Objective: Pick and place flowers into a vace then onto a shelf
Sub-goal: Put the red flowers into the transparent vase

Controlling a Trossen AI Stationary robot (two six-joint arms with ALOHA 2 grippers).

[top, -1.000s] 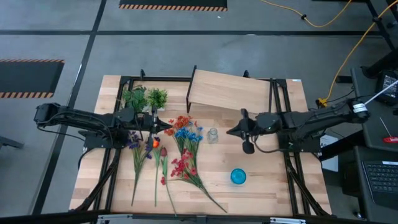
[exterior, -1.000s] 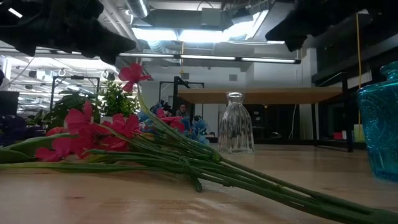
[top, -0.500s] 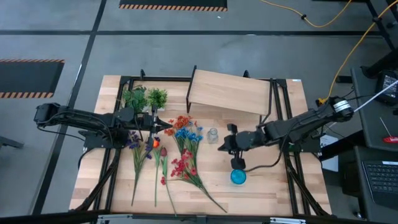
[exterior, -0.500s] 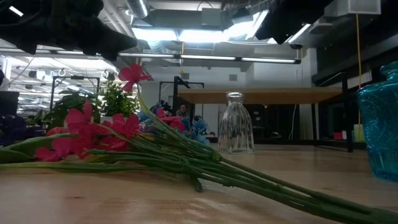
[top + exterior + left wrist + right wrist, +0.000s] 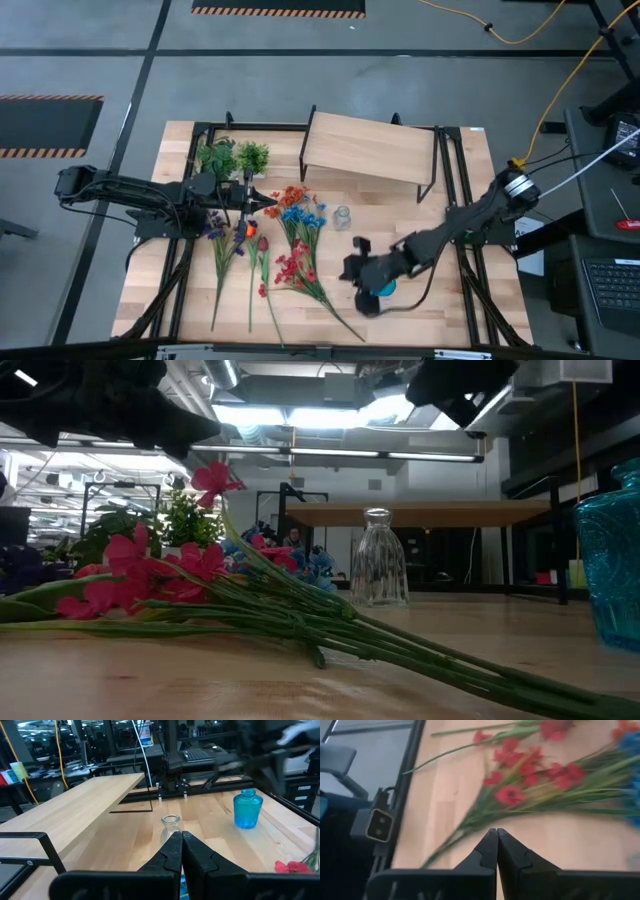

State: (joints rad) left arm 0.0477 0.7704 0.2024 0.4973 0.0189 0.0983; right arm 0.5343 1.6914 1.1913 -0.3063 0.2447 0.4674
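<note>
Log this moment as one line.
right tool: shut, above red flowers' stems | left tool: shut, waiting over flowers | clear vase: empty

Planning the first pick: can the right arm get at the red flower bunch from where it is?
Probably yes: the right gripper, shut, hangs just beside the red flower bunch stems, nothing between them.

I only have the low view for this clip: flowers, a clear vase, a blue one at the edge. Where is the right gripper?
Observer: From above, the right gripper is over the table's near side, by the blue vase, close to the stems of the flowers.
Operator: Fingers open?
Observer: No, its wrist view shows them shut, empty, pointing at the red blossoms.
Operator: And the left gripper?
Observer: The left gripper is shut too, over the flower heads, facing the clear vase.
Operator: Anything on the shelf?
Observer: The shelf is bare.
</note>
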